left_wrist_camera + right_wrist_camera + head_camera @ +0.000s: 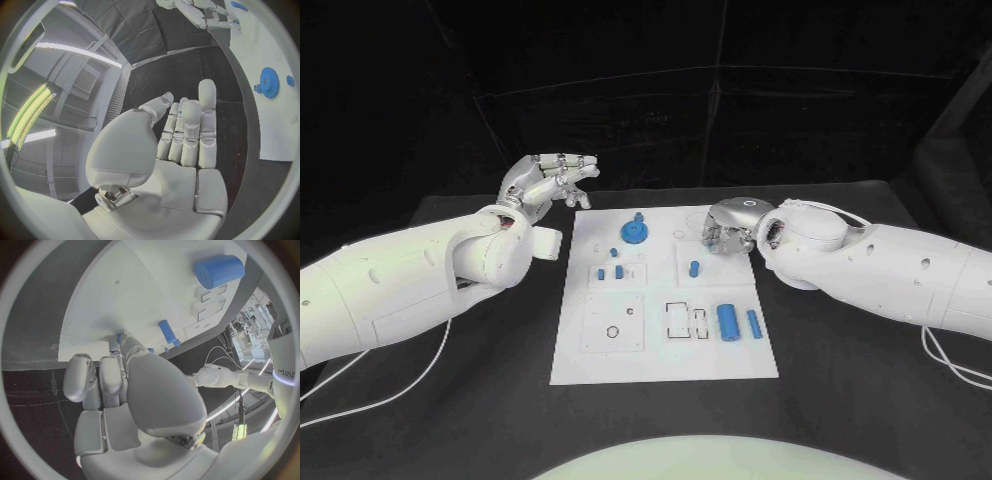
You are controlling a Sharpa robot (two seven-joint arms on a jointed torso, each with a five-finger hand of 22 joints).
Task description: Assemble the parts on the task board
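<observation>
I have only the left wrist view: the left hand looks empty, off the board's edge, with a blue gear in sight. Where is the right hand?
Observer: The right hand is over the far right part of the board, fingers pointing down.
Operator: Is it holding anything?
Observer: In its wrist view a small blue part shows at its fingertips. I cannot tell whether it is held.
Operator: Are there any loose parts that I can't see?
Observer: Two blue cylinders, a thick one and a thin one, lie side by side on the board's near right.
</observation>
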